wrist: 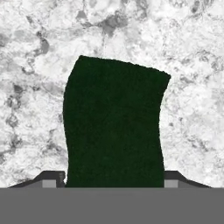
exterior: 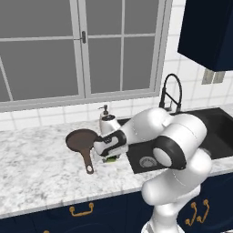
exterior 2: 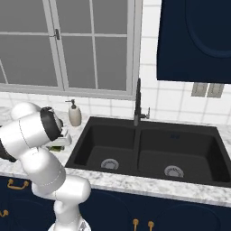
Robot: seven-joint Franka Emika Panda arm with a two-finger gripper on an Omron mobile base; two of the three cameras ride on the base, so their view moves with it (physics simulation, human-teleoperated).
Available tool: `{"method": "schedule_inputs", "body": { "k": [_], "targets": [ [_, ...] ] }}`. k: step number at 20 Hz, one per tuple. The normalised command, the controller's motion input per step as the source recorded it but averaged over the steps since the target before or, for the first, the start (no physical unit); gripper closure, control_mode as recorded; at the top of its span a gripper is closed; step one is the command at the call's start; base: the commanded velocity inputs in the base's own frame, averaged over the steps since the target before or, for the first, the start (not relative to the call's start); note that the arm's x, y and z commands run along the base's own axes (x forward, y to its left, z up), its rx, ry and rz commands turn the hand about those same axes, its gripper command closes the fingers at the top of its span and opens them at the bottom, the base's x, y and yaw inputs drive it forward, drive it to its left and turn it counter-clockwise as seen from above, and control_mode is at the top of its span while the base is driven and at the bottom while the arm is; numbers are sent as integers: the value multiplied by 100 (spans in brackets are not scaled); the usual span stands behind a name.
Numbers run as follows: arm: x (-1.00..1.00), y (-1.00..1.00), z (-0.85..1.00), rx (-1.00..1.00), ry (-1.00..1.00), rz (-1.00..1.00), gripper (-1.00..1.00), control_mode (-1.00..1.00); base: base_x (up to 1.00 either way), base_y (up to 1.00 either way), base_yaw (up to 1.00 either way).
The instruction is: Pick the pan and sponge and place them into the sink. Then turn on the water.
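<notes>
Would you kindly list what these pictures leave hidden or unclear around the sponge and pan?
- Sponge: in the left base view the arm covers most of it; in the hand view its near end is cut off at the bottom.
- Tool fingertips: whether they touch the sponge cannot be told in the hand view.
- Pan: the arm's wrist covers its right rim.

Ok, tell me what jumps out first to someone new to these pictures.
The big white arm bends low over the marble counter, its pincer straddling a dark green sponge. Just left of it lies the brown pan, and to the right is the black double sink under a tall faucet.
</notes>
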Motion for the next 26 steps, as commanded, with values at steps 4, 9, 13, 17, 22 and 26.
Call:
{"method": "schedule_inputs", "body": {
  "k": [4, 9, 13, 17, 22, 26],
  "targets": [
    [-28, -68, 24, 0, 0, 0, 100, -100, 0, 0, 0],
    [-27, 32, 95, 0, -2, 0, 100, -100, 0, 0, 0],
    [0, 48, 93, 0, 0, 0, 100, -100, 0, 0, 0],
    [54, 55, 5, 0, 0, 0, 100, -100, 0, 0, 0],
    [98, 16, 0, 0, 4, 0, 100, -100, 0, 0, 0],
    [71, 49, 0, 0, 3, 0, 100, -100, 0, 0, 0]
  ]
}}
